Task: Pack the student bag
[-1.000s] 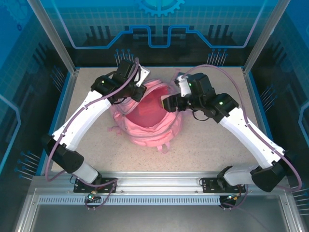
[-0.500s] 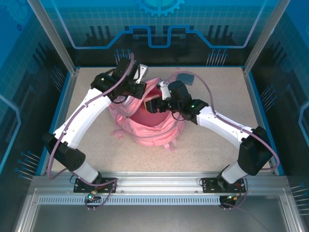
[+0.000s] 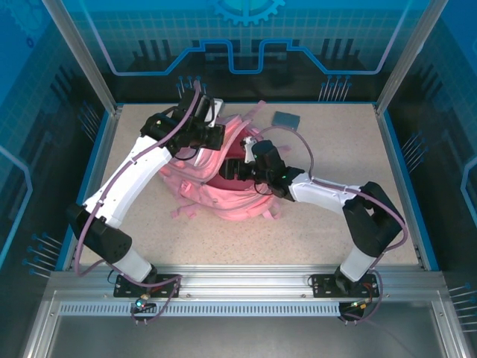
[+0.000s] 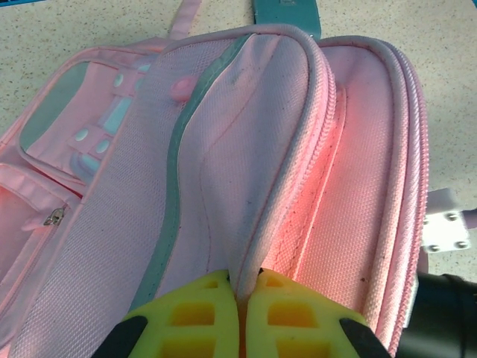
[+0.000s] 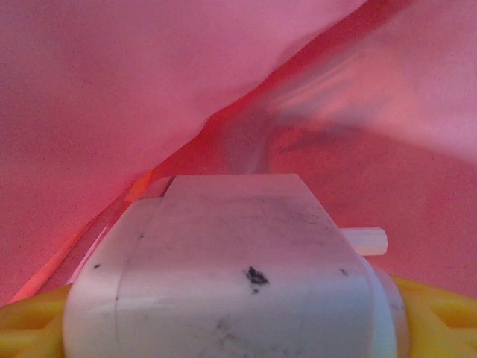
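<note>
Student bag (image 3: 223, 205) slumped left of centre on the table (image 3: 343, 149), mouth gaping upward, long axis lost in the crumple. Left fingers (image 4: 197, 317) pressed together on the zip rim (image 4: 326, 93), lifting it. Right fingers (image 5: 30, 321) deep inside the pink lining, clamped round a smudged white block (image 5: 223, 283)

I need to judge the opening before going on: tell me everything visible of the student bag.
The student bag is a pink woven-fabric backpack with pale stripes, zip pockets and loose straps, lying on the table with its main compartment unzipped and gaping. The left hand pinches its piped rim, holding the mouth up. The right hand is inside it against the pink lining, carrying a white object.
</note>
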Available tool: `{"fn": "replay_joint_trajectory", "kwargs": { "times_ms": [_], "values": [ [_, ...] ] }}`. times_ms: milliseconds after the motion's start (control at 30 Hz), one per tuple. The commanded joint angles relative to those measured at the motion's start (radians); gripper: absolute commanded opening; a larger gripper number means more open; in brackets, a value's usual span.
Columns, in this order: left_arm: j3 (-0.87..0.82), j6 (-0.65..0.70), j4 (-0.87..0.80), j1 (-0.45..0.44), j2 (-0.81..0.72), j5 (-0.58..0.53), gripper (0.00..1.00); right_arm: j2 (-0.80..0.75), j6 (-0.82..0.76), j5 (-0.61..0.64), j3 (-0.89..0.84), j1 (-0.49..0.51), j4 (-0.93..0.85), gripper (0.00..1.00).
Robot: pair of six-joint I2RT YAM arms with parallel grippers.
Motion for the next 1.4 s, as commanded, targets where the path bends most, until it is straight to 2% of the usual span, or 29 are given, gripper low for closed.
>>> {"fn": "replay_joint_trajectory", "kwargs": {
  "times_ms": [0, 200, 400, 467, 567, 667, 933, 1200, 1367],
  "values": [
    [0.009, -0.008, 0.193, 0.000, -0.077, 0.072, 0.00, 0.039, 0.058, -0.039, 0.031, 0.023, 0.080, 0.61],
    [-0.022, -0.006, 0.205, 0.000, -0.102, 0.142, 0.00, 0.159, 0.132, -0.115, 0.124, 0.023, 0.093, 0.61],
    [-0.058, -0.011, 0.219, 0.000, -0.128, 0.135, 0.00, 0.270, 0.213, -0.146, 0.219, 0.037, 0.087, 0.64],
    [-0.070, -0.010, 0.223, 0.000, -0.134, 0.129, 0.00, 0.306, 0.244, -0.185, 0.245, 0.042, 0.089, 0.67],
    [-0.086, -0.006, 0.226, 0.001, -0.142, 0.114, 0.00, 0.334, 0.276, -0.238, 0.265, 0.043, 0.087, 0.78],
    [-0.111, -0.005, 0.228, 0.009, -0.152, 0.108, 0.00, 0.315, 0.277, -0.260, 0.258, 0.036, 0.085, 0.86],
    [-0.165, -0.005, 0.233, 0.034, -0.189, 0.112, 0.00, 0.177, 0.214, -0.226, 0.163, 0.002, -0.011, 0.88],
    [-0.206, -0.001, 0.241, 0.049, -0.213, 0.133, 0.00, 0.054, 0.158, -0.150, 0.095, -0.009, -0.094, 0.97],
    [-0.222, 0.002, 0.246, 0.052, -0.223, 0.140, 0.00, 0.015, 0.173, -0.130, 0.071, -0.016, -0.143, 0.91]
  ]
}}
